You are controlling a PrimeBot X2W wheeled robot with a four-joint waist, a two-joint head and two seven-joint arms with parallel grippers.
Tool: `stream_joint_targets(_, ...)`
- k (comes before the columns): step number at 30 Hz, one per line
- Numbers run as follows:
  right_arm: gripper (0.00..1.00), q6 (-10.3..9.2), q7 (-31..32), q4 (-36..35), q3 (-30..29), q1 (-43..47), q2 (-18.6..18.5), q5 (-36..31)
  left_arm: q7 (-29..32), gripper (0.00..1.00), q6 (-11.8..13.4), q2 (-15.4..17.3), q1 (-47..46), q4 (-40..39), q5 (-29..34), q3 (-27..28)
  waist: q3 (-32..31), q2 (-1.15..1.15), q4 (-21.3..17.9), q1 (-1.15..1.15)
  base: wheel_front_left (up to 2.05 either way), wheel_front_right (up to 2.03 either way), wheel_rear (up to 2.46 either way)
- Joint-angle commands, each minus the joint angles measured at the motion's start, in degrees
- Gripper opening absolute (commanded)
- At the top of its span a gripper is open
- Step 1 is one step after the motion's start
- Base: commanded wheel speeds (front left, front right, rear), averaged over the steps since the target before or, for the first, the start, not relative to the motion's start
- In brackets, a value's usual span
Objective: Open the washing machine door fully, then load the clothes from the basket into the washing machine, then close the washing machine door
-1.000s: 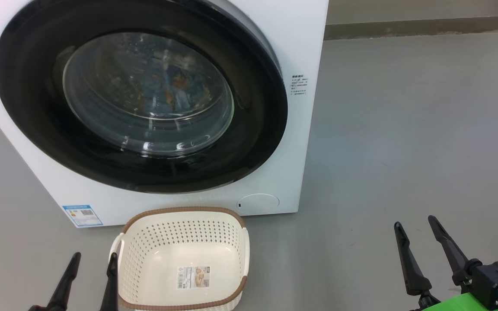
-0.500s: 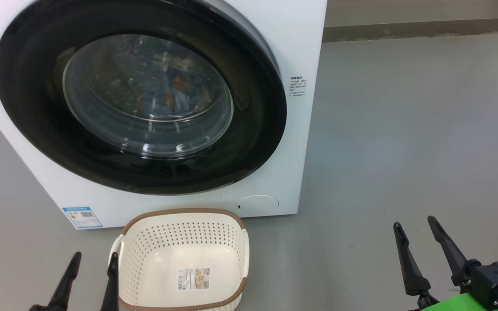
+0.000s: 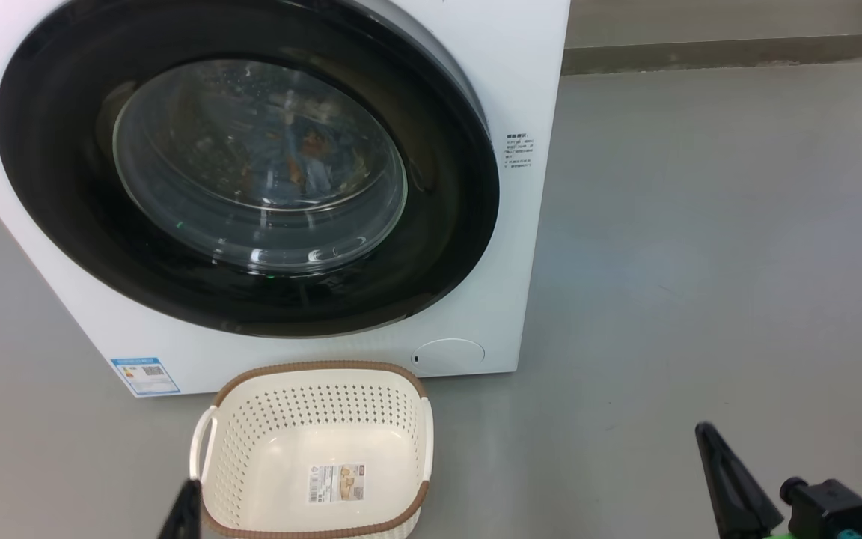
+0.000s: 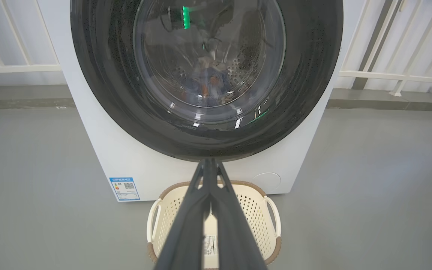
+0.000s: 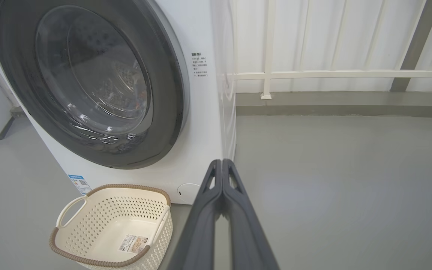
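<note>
Nearest, the left gripper [image 4: 208, 162], two long dark fingers, is clenched tip to tip on nothing. In the head view it pokes up from the bottom edge just beside the near left corner of the small cream-white perforated plastic basket [image 3: 311, 419]. The right gripper [image 5: 222, 162] is likewise pressed together and holds nothing, hanging over bare grey floor [image 3: 700, 262] well to the right of the basket. The basket, brown-rimmed with side handles, stands on the floor just in front of the big white boxy washing machine [image 3: 528, 67], with a paper label [image 3: 336, 481] on its bare bottom. The machine carries a blue label sticker [image 3: 145, 375] at its lower left corner and a small round flap [image 3: 447, 353] at its lower right. Its large round door [image 3: 57, 195], a wide glossy black ring around a bulging clear glass bowl, lies shut against the front. Through the glass the clothes [image 3: 304, 161], blue fabric with orange-brown print, lie inside the drum. Beyond, a white railing [image 5: 332, 74] lines the floor's far edge.
</note>
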Motion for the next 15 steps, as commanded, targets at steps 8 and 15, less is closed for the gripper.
stream_joint_targets(8, 0.00, 0.00, 0.6, 0.8, 0.1, -0.6, -0.2, 4.8, 1.0, 0.00, -0.2, -0.2, -0.7, 0.5, -4.3, 0.6, 0.0, 0.00, -0.1, 0.14, 0.00, 0.00, 0.00)
stream_joint_targets(15, 0.00, 0.01, 1.3, 1.6, 0.1, -1.4, -0.4, 9.8, 2.0, 0.00, -0.4, -0.3, -1.6, 1.1, -8.8, 1.2, 0.2, 0.00, -0.3, 0.01, 0.00, 0.00, 0.00)
